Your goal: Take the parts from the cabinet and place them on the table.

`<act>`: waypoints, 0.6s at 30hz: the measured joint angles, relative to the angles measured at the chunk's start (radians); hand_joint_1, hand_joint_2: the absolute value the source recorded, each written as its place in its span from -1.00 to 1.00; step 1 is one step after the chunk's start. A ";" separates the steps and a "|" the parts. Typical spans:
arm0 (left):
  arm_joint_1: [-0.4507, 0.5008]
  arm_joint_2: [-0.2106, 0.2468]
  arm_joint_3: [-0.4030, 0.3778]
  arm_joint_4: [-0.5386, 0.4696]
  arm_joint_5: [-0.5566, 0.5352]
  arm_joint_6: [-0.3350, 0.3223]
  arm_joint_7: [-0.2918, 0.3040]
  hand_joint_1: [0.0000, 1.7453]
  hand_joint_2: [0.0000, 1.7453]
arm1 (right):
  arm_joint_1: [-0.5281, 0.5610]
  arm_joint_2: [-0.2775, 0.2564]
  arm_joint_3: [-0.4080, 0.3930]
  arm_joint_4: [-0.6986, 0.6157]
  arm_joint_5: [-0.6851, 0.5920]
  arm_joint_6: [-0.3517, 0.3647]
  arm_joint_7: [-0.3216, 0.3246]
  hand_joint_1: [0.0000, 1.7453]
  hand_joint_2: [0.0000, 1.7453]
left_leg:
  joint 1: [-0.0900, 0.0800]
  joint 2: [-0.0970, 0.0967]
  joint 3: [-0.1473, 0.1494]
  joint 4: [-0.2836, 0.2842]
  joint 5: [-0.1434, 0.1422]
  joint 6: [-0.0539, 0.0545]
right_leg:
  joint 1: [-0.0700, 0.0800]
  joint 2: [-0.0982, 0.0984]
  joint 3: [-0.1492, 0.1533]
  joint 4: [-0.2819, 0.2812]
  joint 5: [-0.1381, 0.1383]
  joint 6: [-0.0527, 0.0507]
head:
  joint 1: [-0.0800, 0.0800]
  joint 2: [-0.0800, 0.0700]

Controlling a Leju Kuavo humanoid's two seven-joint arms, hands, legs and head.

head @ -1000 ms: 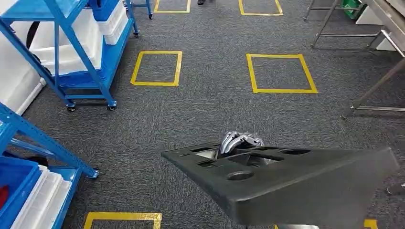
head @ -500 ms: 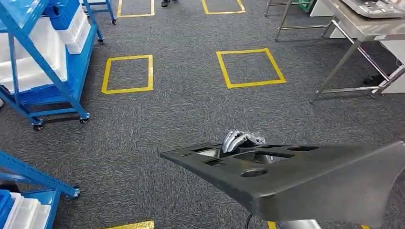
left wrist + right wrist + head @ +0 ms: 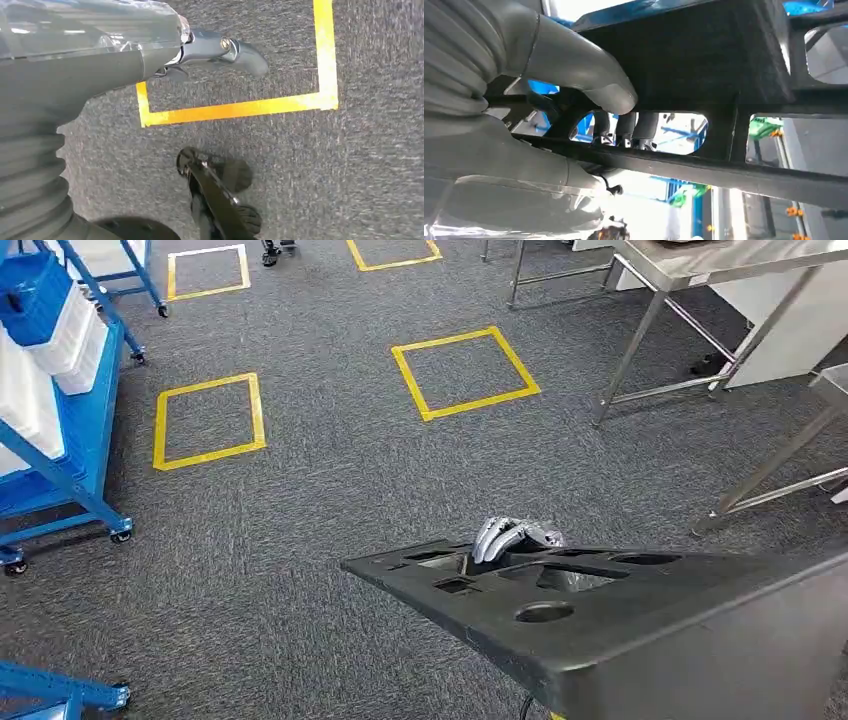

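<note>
A large black plastic part (image 3: 620,630) with several cut-out openings fills the lower right of the head view, carried above the carpet. My right hand (image 3: 515,536) grips it, silver fingers curling up through one opening. In the right wrist view the thumb (image 3: 594,80) presses on the part (image 3: 704,55) while the darker fingers (image 3: 624,127) hook through a slot. My left hand (image 3: 210,50) hangs by my side over the floor and holds nothing, thumb stretched out. A steel table (image 3: 700,260) stands at the far right.
A blue wheeled rack (image 3: 60,440) with white bins stands at the left. Yellow tape squares (image 3: 465,373) (image 3: 208,420) mark the grey carpet. Legs of a second steel table (image 3: 790,450) stand at the right edge. A person's feet (image 3: 278,248) show at the top.
The camera has turned right: the racks and tape squares slid left and the steel tables came closer into view. The black part stays in my right hand.
</note>
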 joint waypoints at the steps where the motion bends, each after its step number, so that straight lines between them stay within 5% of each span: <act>1: 0.001 0.000 0.000 0.000 0.000 0.000 0.000 -1.00 1.00 | 0.002 0.000 0.000 0.000 0.000 0.000 0.000 1.00 1.00 | 0.000 0.000 0.001 -0.016 0.024 0.001 | 0.000 0.015 0.001 0.002 0.000 0.000 | 0.000 0.000; 3: 0.000 0.000 0.000 0.000 0.002 0.000 0.000 -1.00 1.00 | 0.003 0.000 0.000 0.000 0.000 0.000 0.000 1.00 1.00 | 0.002 -0.007 0.063 -0.172 0.125 0.004 | -0.002 0.043 0.005 0.008 -0.004 0.005 | 0.000 0.000; 4: 0.000 0.001 0.000 0.000 0.002 0.000 -0.001 -1.00 1.00 | 0.002 0.000 0.000 0.000 0.000 0.000 0.000 1.00 1.00 | 0.005 -0.031 0.105 -0.267 0.174 0.005 | -0.003 0.054 0.006 0.011 -0.006 0.009 | 0.000 0.000; 5: 0.001 0.001 0.001 0.000 0.003 0.000 -0.002 -1.00 1.00 | 0.002 0.000 0.000 0.000 0.000 0.000 0.000 1.00 1.00 | 0.008 -0.073 0.126 -0.325 0.186 0.008 | -0.004 0.063 0.004 0.015 -0.009 0.014 | 0.000 0.000; 6: 0.001 0.000 0.001 0.000 0.004 0.000 -0.004 -1.00 1.00 | 0.000 0.000 0.000 0.000 0.000 0.001 0.000 1.00 1.00 | 0.011 -0.093 0.132 -0.346 0.175 0.009 | 0.001 0.075 -0.005 0.025 -0.011 0.020 | 0.000 0.000; 10: -0.003 -0.001 0.001 0.000 0.006 -0.004 -0.006 -1.00 1.00 | -0.004 0.000 -0.006 -0.001 -0.014 0.002 0.003 1.00 1.00 | 0.010 -0.052 0.134 -0.351 0.187 0.038 | -0.008 0.110 -0.016 0.025 -0.006 0.049 | 0.000 0.000; 12: -0.003 0.000 0.001 0.000 0.001 -0.005 -0.008 -1.00 1.00 | -0.011 -0.001 -0.009 -0.006 -0.020 0.002 0.004 1.00 1.00 | 0.006 -0.028 0.135 -0.354 0.188 0.049 | -0.001 0.008 -0.056 0.108 -0.059 0.052 | 0.000 0.000; 13: 0.000 0.000 0.001 0.000 0.000 -0.006 -0.007 -1.00 1.00 | -0.014 -0.001 -0.009 -0.006 -0.020 0.002 0.004 1.00 1.00 | 0.002 -0.015 0.135 -0.354 0.188 0.050 | -0.002 -0.016 -0.097 0.193 -0.103 0.054 | 0.000 0.000; 15: 0.004 0.002 0.001 0.000 0.000 -0.006 -0.006 -1.00 1.00 | -0.010 -0.001 -0.009 -0.006 -0.021 0.002 0.004 1.00 1.00 | -0.002 0.011 0.134 -0.353 0.185 0.052 | -0.005 -0.030 -0.166 0.329 -0.152 0.056 | 0.000 0.000; 16: 0.003 0.002 0.001 0.000 -0.002 -0.006 -0.006 -1.00 1.00 | -0.011 0.000 -0.008 -0.006 -0.020 0.002 0.005 1.00 1.00 | -0.003 0.023 0.134 -0.353 0.184 0.052 | -0.006 -0.032 -0.172 0.339 -0.144 0.056 | 0.000 0.000; 18: 0.001 0.002 0.001 0.000 -0.002 -0.008 -0.004 -1.00 1.00 | -0.021 0.000 -0.008 -0.006 -0.021 0.002 0.011 1.00 1.00 | -0.005 0.045 0.139 -0.353 0.180 0.050 | -0.004 -0.038 -0.115 0.227 -0.072 0.050 | 0.000 0.000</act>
